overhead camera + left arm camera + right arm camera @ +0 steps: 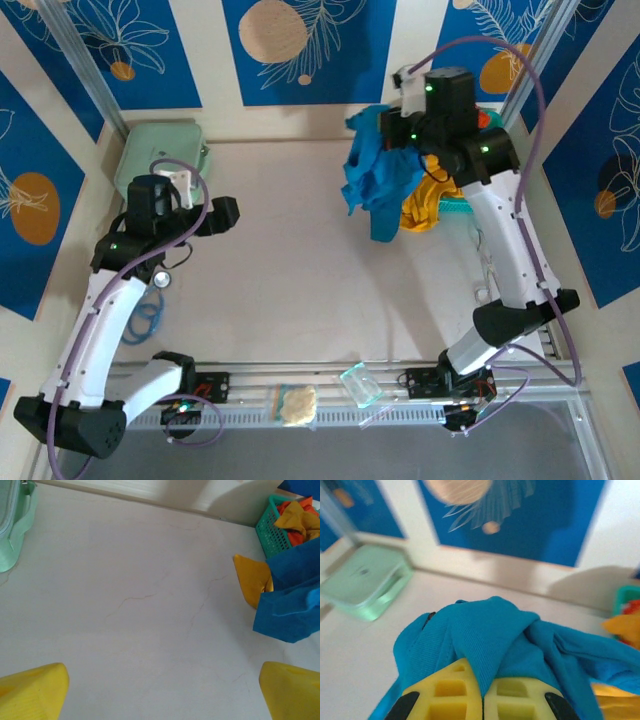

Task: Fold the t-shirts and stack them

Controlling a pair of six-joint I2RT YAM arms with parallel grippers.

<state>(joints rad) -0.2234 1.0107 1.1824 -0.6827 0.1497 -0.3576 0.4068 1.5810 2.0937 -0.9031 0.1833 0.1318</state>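
A deep teal-blue t-shirt (375,180) hangs bunched above the table at the back right, pinched by my right gripper (405,130). In the right wrist view the yellow fingers (450,692) are shut on a fold of that blue shirt (490,635). A yellow-orange t-shirt (420,210) lies crumpled beneath it, spilling from the teal basket (270,532), which also holds red cloth (295,535). My left gripper (222,213) hovers open over the bare left-centre table, its yellow fingertips (35,692) wide apart and empty.
A pale green zip case (165,150) lies at the back left corner. The tabletop (290,280) between the arms is bare. A small clear cup (360,385) and a pale item (297,403) lie on the rail at the near edge.
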